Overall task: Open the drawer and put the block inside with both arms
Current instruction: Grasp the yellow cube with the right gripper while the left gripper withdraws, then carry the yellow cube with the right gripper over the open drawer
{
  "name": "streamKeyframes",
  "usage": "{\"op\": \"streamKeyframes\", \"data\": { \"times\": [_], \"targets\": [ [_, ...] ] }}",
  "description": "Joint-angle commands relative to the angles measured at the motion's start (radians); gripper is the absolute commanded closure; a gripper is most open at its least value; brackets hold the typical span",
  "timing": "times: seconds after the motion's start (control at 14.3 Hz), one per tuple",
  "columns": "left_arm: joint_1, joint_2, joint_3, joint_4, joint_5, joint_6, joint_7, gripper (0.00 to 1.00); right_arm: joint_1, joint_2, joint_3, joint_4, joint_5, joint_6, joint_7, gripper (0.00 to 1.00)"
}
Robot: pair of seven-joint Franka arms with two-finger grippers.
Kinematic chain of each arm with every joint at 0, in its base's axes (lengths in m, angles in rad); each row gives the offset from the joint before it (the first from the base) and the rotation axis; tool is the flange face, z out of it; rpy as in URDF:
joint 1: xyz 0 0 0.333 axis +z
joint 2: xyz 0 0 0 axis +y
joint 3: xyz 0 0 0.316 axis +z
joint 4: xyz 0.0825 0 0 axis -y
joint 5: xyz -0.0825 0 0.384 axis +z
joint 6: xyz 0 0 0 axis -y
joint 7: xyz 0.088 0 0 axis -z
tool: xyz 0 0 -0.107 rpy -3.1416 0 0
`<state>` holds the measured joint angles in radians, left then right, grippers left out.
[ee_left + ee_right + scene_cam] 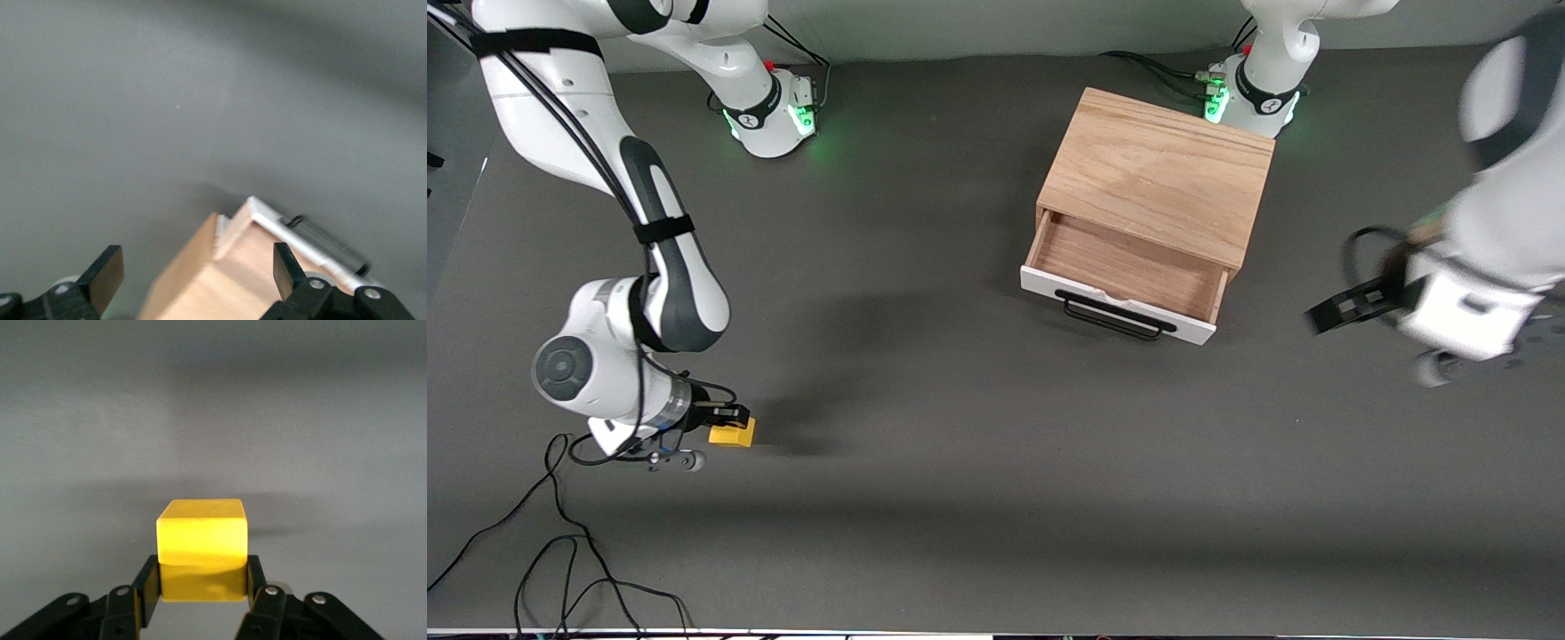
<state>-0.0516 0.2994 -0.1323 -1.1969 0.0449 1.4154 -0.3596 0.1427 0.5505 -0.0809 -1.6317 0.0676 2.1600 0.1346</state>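
The yellow block (734, 434) is held above the dark table toward the right arm's end, nearer the front camera than the cabinet. My right gripper (727, 416) is low at the block. In the right wrist view its fingers (148, 580) press both sides of the block (202, 530), so the gripper (201, 579) is shut on it. The drawer (1129, 271) stands pulled open from the light-wood cabinet (1160, 164), its wooden inside bare and its black handle (1112, 318) showing. My left gripper (1320, 318) is open and empty, in the air beside the cabinet. The left wrist view shows the cabinet (200, 293) and the drawer front (287, 230) past the open left gripper (197, 267).
Black cables (560, 551) trail over the table's front corner at the right arm's end. The two green-lit bases (778, 111) stand along the back edge, one close by the cabinet.
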Motion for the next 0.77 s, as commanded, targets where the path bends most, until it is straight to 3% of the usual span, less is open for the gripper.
{"op": "streamKeyframes", "data": {
  "times": [0.0,0.28,0.42,0.7],
  "targets": [
    [0.061,-0.039,-0.006,-0.030,0.007,0.002,0.334,0.00,0.026,-0.011,0.051,0.233,0.018,-0.278,0.156,0.79],
    [0.167,-0.052,-0.009,-0.021,0.001,0.080,0.739,0.00,0.028,-0.012,0.245,0.478,0.014,-0.534,0.471,0.79],
    [0.176,-0.054,-0.007,-0.021,-0.022,0.086,0.763,0.00,0.049,-0.012,0.358,0.536,0.003,-0.569,0.644,0.79],
    [0.190,-0.060,-0.010,-0.010,-0.070,0.063,0.658,0.00,0.208,-0.001,0.385,0.607,0.000,-0.531,0.870,0.79]
  ]
}}
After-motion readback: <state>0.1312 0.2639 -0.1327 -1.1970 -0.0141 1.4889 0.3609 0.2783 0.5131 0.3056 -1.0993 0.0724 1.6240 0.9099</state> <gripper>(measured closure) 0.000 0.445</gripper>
